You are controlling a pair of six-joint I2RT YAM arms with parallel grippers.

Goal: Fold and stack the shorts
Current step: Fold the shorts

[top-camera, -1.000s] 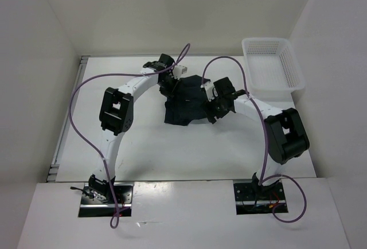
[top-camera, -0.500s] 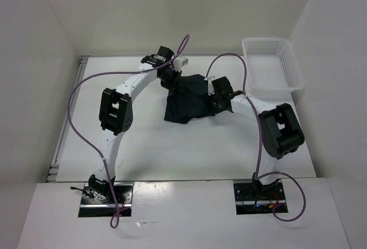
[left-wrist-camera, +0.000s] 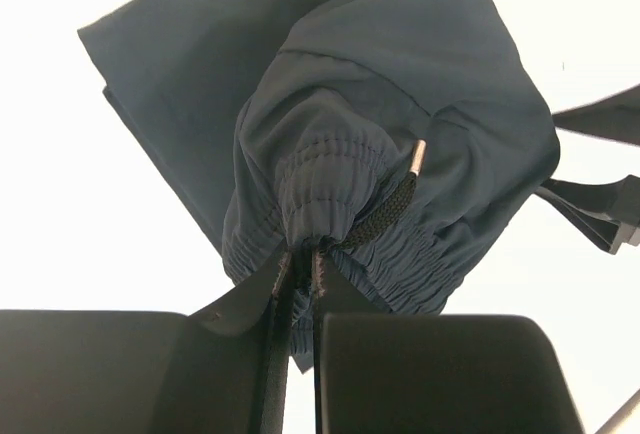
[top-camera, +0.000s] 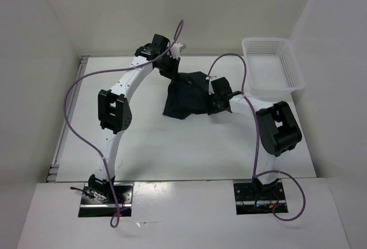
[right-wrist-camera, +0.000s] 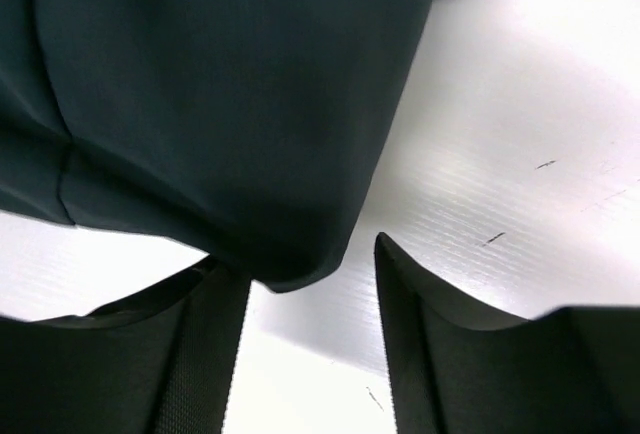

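Early stage by my read: nothing folded flat, no stack seen. On the white surface (top-camera: pixel 149 140) the right pincer (right-wrist-camera: pixel 308 259) sits low at the cloth's right edge, fingers spread, with a fold hanging between them that does not look squeezed. The shorts (top-camera: pixel 184 98) lie mid-surface, black and rumpled, with the far end raised. Beyond, the left pincer (left-wrist-camera: pixel 298 259) is pressed together on the gathered waistband (left-wrist-camera: pixel 330 169) beside the drawstring (left-wrist-camera: pixel 380 219). Left to do: flatten, fold, place. A white mesh basket (top-camera: pixel 272 62) stands in the far right corner, apart from the cloth. Plain white walls (top-camera: pixel 34 59) enclose it all.
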